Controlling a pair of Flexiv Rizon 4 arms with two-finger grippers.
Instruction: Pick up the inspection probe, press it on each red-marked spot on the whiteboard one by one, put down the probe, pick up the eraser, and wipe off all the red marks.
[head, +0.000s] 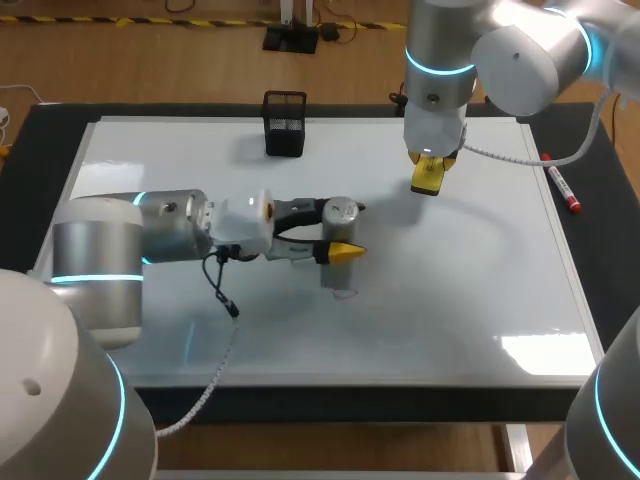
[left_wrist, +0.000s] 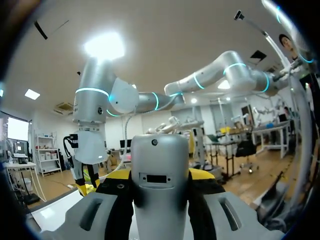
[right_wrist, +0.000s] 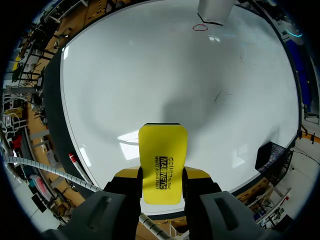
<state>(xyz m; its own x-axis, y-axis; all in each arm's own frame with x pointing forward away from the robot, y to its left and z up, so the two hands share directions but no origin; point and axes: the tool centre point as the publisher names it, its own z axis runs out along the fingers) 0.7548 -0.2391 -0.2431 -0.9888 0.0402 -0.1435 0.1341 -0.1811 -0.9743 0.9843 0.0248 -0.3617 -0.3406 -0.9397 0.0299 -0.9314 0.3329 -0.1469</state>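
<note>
left gripper (head: 345, 232) pinching the grey probe (head: 340, 212), probe tip hard to make out, right gripper (right_wrist: 161, 176) clamped on the yellow eraser (right_wrist: 162, 150), black print across its face, small red mark (right_wrist: 200, 27) on the whiteboard (right_wrist: 150, 75)

Probe (head: 340, 214): grey, rounded body, upright between the left fingers (left_wrist: 118, 175), lower end held above the whiteboard near its middle.
Eraser (right_wrist: 162, 162): flat yellow block with black print, clamped by the right fingers (right_wrist: 126, 174), held above the board near its far edge, right of middle.
Whiteboard (head: 480, 270): white, flat on the dark worktop (head: 40, 130).
Red mark (right_wrist: 200, 27): small loop below the probe's foot.
</note>
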